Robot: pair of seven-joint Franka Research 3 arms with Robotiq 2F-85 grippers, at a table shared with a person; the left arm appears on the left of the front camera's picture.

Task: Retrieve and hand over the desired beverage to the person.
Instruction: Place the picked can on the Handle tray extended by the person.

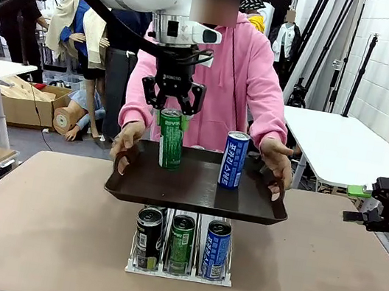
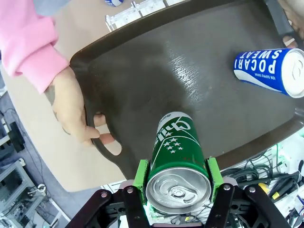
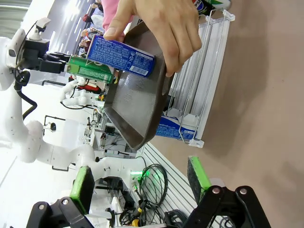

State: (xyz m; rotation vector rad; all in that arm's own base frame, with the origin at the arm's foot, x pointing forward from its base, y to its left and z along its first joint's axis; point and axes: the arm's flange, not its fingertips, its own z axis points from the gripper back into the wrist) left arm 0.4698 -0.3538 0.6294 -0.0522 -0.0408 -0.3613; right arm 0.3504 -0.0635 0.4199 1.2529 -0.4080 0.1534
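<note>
The person (image 1: 237, 70) in a pink hooded sweatshirt holds a dark tray (image 1: 198, 191) in both hands over the table. My left gripper (image 1: 171, 109) comes down from above and is shut on the top of a green can (image 1: 170, 141), whose base is a little above the tray's surface. In the left wrist view the green pads (image 2: 141, 173) clamp the green can (image 2: 176, 147) on both sides. A blue can (image 1: 233, 159) stands upright on the tray's right half. My right gripper (image 1: 360, 205) hangs open at the table's right edge, empty, with its pads (image 3: 81, 186) wide apart.
A white wire rack (image 1: 178, 271) stands on the table under the tray, holding a black (image 1: 148, 236), a green (image 1: 180, 242) and a blue can (image 1: 216, 248). The person's hand (image 2: 71, 107) grips the tray's handle. Another white table (image 1: 337, 143) stands at the back right.
</note>
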